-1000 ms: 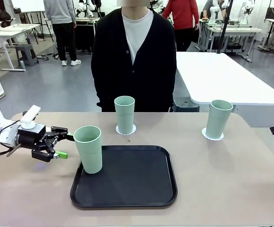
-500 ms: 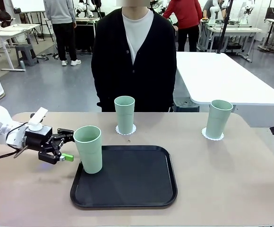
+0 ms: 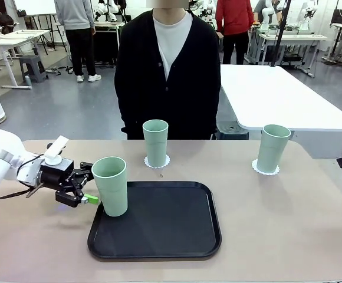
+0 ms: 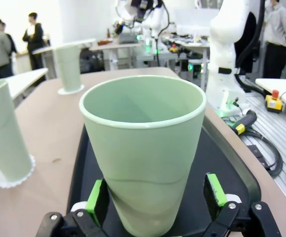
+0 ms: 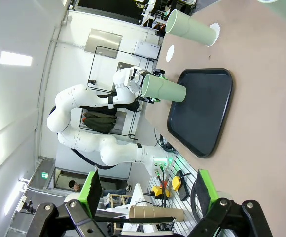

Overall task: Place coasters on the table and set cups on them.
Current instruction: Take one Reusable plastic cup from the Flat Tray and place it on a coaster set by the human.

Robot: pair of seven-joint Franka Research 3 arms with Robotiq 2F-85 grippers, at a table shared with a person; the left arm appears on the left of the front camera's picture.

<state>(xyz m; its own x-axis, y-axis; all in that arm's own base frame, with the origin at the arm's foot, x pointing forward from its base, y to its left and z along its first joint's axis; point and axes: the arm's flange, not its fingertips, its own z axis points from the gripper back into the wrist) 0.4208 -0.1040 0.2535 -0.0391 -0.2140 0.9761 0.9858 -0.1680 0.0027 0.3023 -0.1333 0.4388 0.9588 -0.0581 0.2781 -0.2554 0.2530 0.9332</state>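
Between the spread fingers of the left gripper (image 4: 155, 200) a pale mint-green cup (image 4: 144, 148) is seen standing upright on the far left corner of a black tray (image 3: 159, 221). One green pad (image 4: 96, 197) lies just beside the cup's lower wall on one side, the other is set a little apart on the opposite side, and no squeeze on the cup can be made out; whether the nearer pad touches cannot be told. From the front, the same gripper (image 3: 86, 184) is seen held level above the beige table (image 3: 289, 224), its fingertips at the cup's left flank.

Beyond that gripper and past the tray's far edge, a second cup (image 3: 155, 143) is placed upright on a white scalloped coaster (image 3: 157, 161), close to the person in a dark cardigan (image 3: 168, 71) at the far side. Well off to the far right of it, a third cup (image 3: 272, 148) is likewise set on its own coaster (image 3: 265, 168). A third coaster (image 5: 170, 53) is seen lying bare on the table, just beyond the left gripper from the tray.

The right gripper (image 5: 148, 190) is held with its fingers wide apart and nothing between them, well away from the tray and looking back across the table.
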